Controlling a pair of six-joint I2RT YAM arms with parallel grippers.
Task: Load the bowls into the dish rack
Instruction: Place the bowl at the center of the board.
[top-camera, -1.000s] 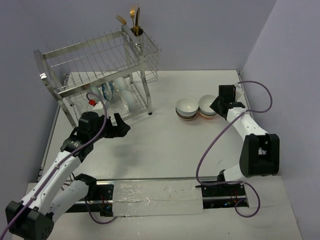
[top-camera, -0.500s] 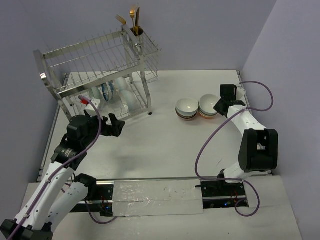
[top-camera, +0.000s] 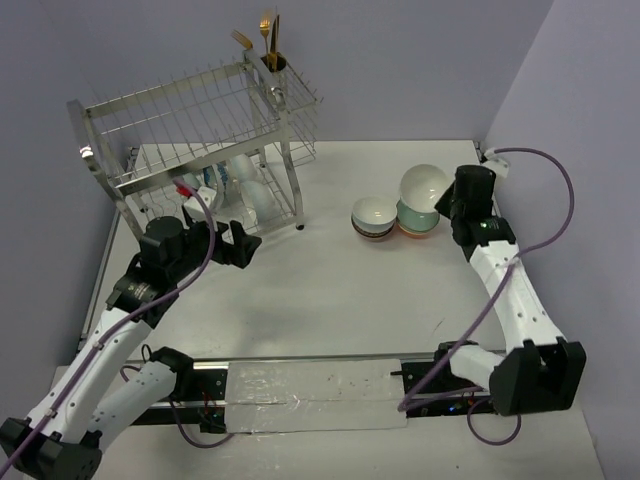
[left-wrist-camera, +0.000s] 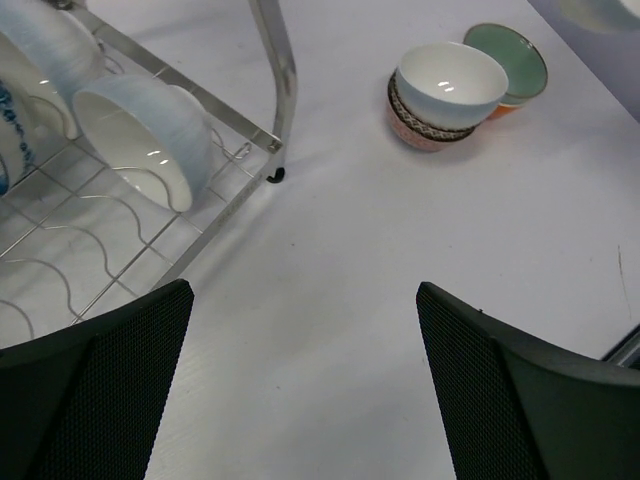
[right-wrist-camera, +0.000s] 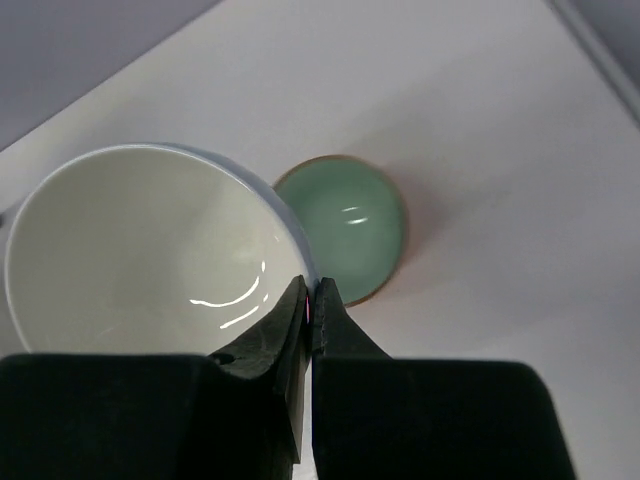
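My right gripper (right-wrist-camera: 311, 290) is shut on the rim of a white bowl (right-wrist-camera: 150, 250), with one finger inside and one outside. That white bowl (top-camera: 424, 185) hangs tilted above a bowl that is teal inside and orange outside (top-camera: 415, 217), which rests on the table (right-wrist-camera: 349, 225). To its left a white bowl (top-camera: 373, 212) tops a small stack with a brown-patterned one underneath (left-wrist-camera: 443, 88). The silver dish rack (top-camera: 200, 130) stands at the back left, with several white bowls (left-wrist-camera: 140, 140) on its lower shelf. My left gripper (left-wrist-camera: 305, 295) is open and empty over bare table in front of the rack.
Gold cutlery (top-camera: 266, 40) stands in the cup at the rack's top right corner. One rack leg (left-wrist-camera: 275, 90) comes down close to my left gripper's far right. Purple walls close in the table at the back and right.
My right gripper closed on the white bowl's rim and lifted it off the teal bowl. The left arm shifted back a little in front of the rack, still open.
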